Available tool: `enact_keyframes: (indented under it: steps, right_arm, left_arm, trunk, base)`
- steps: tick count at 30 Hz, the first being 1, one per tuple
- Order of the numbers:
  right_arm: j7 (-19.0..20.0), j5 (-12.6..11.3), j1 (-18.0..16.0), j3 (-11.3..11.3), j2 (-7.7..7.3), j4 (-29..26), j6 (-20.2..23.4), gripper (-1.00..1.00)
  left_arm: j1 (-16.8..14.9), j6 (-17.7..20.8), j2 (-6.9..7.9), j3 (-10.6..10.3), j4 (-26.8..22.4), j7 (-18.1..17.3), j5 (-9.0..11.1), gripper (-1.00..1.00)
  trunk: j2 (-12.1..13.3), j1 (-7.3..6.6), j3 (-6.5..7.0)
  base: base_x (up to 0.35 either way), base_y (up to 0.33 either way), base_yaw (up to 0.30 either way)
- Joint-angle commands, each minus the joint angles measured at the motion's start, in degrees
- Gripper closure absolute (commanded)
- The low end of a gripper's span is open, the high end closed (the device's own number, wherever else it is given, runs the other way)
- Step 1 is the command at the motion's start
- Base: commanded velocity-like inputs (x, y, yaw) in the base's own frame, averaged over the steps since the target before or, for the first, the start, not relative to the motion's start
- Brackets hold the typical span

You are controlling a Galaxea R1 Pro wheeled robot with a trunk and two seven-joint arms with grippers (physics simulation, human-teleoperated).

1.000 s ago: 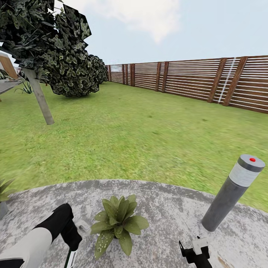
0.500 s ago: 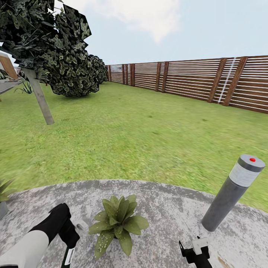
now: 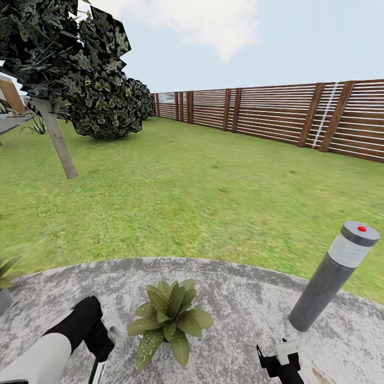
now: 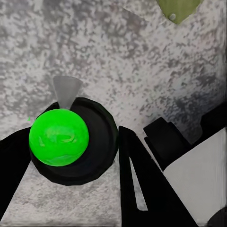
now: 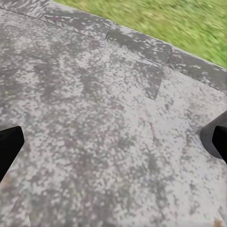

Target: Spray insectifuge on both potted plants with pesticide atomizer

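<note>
A wide green lawn (image 3: 202, 181) fills most of the head view, with a brown slat fence (image 3: 298, 114) across the upper right. At the bottom lies a round grey stone patio (image 3: 240, 298). A speckled potted plant (image 3: 169, 314) sits bottom centre; a second plant's leaves (image 3: 6, 269) peek in at the left edge. The left gripper (image 3: 101, 358), bottom left, pinches the pesticide atomizer (image 4: 60, 137) just beside that plant. The right gripper (image 5: 113, 142) is spread, holding nothing. Pickup looks done; whether either plant has been sprayed cannot be told.
</note>
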Motion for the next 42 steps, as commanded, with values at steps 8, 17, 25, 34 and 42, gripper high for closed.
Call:
enact_keyframes:
  steps: [8, 17, 25, 34, 42]
  right_arm:
    - [-0.36, 0.36, -0.03, 0.18, -0.01, 0.04, -0.12, -1.0]
    - [-0.36, 0.37, -0.05, 0.18, -0.01, 0.04, -0.12, -1.0]
    - [-0.36, 0.29, -0.05, 0.18, -0.01, 0.04, -0.12, -1.0]
    - [-0.36, 0.28, -0.04, 0.18, -0.01, 0.04, -0.12, -1.0]
    - [-0.36, 0.28, -0.04, 0.18, -0.01, 0.04, -0.12, -1.0]
  left_arm:
    - [0.76, 0.44, -0.16, 0.59, 0.38, 1.72, -0.25, 1.0]
    - [0.44, 1.03, -1.54, 0.63, -6.98, 0.88, -0.24, 1.0]
    - [0.75, 0.78, -1.34, 0.54, -6.5, 1.48, -0.25, 1.0]
    - [0.76, 0.75, -1.47, 0.63, -6.51, 1.56, -0.25, 1.0]
    - [0.76, 0.76, -1.5, 0.63, -6.51, 1.64, -0.25, 1.0]
  trunk:
    - [-0.02, -0.01, -0.05]
    - [-0.02, -0.01, -0.05]
    - [-0.02, -0.01, -0.05]
    - [-0.02, -0.01, -0.05]
    - [-0.02, -0.01, -0.05]
  base:
    - [0.0, 0.0, 0.0]
    - [0.0, 0.0, 0.0]
    - [0.0, 0.0, 0.002]
    - [0.009, -0.039, 0.223]
    - [-0.028, -0.165, 0.062]
